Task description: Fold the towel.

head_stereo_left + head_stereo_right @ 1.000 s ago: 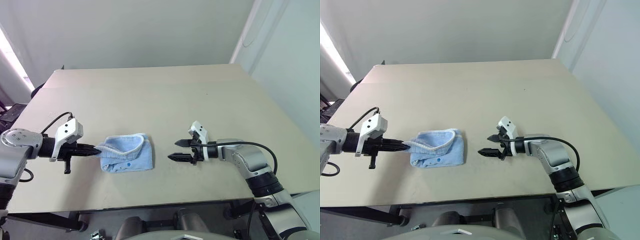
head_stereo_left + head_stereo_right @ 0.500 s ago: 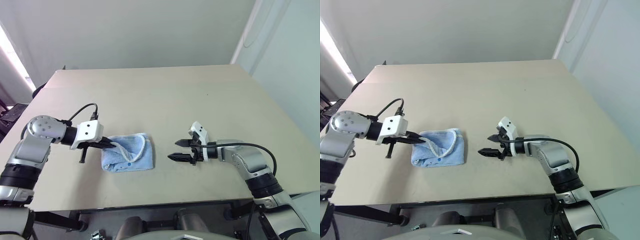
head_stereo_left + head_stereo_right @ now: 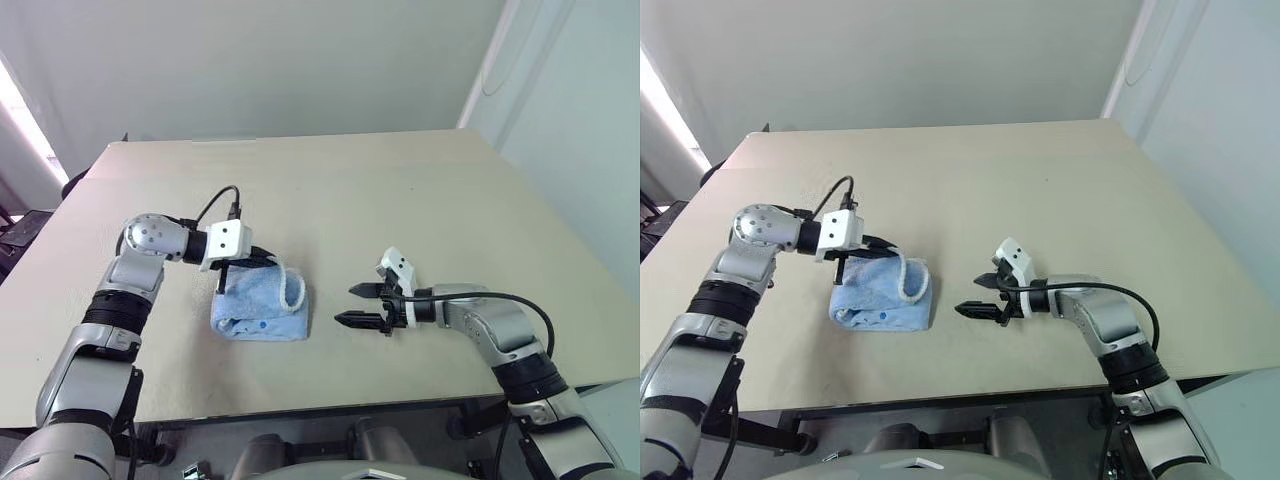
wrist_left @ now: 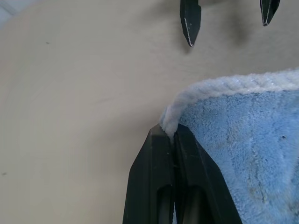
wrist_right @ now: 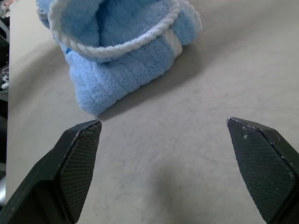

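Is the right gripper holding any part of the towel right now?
No, the right gripper is wide open over bare table, with the towel lying beyond its fingertips.

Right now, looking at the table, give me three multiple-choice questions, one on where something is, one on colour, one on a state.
1. Where does the towel lie?
A. between the two grippers
B. at the table's far edge
C. on the floor

2. What colour is the towel's edging?
A. red
B. white
C. black

3. How do the left gripper fingers stand?
A. wide apart
B. shut on the towel's edge
C. shut on nothing

Answers:
1 A, since the right gripper is on the towel's other side.
2 B, a white rim shows.
3 B, the edging is pinched between them.
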You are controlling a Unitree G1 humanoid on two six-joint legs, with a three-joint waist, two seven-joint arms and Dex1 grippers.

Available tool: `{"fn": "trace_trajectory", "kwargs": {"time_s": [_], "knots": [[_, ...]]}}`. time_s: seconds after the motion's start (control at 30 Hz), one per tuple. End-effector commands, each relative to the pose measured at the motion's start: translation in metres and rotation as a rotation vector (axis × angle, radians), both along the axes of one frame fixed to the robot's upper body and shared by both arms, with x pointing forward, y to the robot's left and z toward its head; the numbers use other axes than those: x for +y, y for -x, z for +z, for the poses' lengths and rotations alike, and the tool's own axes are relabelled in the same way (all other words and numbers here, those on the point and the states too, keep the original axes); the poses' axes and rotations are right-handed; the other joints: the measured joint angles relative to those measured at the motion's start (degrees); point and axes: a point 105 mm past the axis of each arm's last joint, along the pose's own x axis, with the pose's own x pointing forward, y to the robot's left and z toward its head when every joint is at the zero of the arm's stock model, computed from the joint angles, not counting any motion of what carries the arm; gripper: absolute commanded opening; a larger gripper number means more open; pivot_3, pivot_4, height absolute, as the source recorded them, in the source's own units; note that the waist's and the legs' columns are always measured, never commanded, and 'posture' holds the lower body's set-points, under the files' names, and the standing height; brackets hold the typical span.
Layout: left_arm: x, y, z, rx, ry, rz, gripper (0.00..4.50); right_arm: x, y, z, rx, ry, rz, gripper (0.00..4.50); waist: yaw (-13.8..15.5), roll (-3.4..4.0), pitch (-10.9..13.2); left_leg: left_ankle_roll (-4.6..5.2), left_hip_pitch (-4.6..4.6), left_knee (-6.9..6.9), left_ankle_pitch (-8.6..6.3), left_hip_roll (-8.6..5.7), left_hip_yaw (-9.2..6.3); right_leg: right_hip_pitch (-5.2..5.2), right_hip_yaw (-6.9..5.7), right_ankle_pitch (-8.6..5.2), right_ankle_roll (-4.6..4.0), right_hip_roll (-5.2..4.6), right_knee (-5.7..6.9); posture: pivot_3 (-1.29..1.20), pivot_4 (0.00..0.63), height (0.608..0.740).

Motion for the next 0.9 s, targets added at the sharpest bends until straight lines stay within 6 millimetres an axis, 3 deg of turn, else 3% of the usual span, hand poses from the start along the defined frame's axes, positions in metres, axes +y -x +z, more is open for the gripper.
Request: {"fn": "trace_trajectory", "kwargs": {"time_s": [0.03, 0.17, 0.33, 0.5, 0.67, 0.9], "knots": [[0.001, 0.005, -0.004, 0.034, -0.051, -0.044, 0.03, 0.003, -0.001, 0.013, -0.046, -0.020, 0.009, 4.50, 0.01, 0.00, 0.00, 0.00, 0.00, 0.00, 0.00, 0.00, 0.00, 0.00, 0.00, 0.00, 0.00, 0.01, 0.00, 0.00, 0.000, 0.740], [-0.001, 0.008, -0.003, 0.074, -0.019, -0.051, 0.03, 0.002, -0.002, 0.013, -0.043, -0.021, 0.003, 4.50, 0.00, 0.00, 0.00, 0.00, 0.00, 0.00, 0.00, 0.02, 0.00, 0.01, 0.00, 0.00, 0.00, 0.01, -0.01, 0.00, 0.000, 0.740], [-0.003, 0.008, 0.003, 0.073, 0.006, -0.036, 1.38, 0.004, -0.002, 0.013, -0.030, -0.031, 0.007, 4.50, 0.03, 0.00, 0.00, 0.00, -0.01, 0.00, 0.00, 0.02, -0.01, 0.01, 0.00, 0.00, 0.00, 0.00, -0.01, 0.00, 0.000, 0.740], [-0.003, -0.013, 0.021, -0.010, 0.099, 0.098, 1.38, 0.007, -0.001, 0.016, -0.010, -0.063, 0.017, 4.50, 0.06, -0.01, 0.00, 0.00, 0.01, 0.00, 0.00, 0.04, -0.02, 0.01, 0.00, 0.00, 0.00, 0.00, 0.00, 0.00, 0.000, 0.740], [0.002, -0.021, 0.045, -0.007, 0.237, 0.210, 1.38, 0.012, 0.002, 0.018, 0.006, -0.088, 0.028, 4.50, 0.02, -0.01, 0.00, 0.00, 0.01, 0.00, 0.00, 0.04, -0.03, 0.01, 0.00, 0.00, 0.00, 0.01, 0.00, 0.00, 0.000, 0.740], [0.006, 0.002, 0.046, 0.138, 0.357, 0.225, 1.38, 0.017, 0.008, 0.015, 0.024, -0.098, 0.037, 4.50, -0.04, 0.00, 0.00, 0.00, 0.03, -0.01, 0.00, 0.06, -0.01, 0.01, 0.01, 0.00, 0.01, 0.00, 0.00, 0.00, 0.000, 0.740]]}}
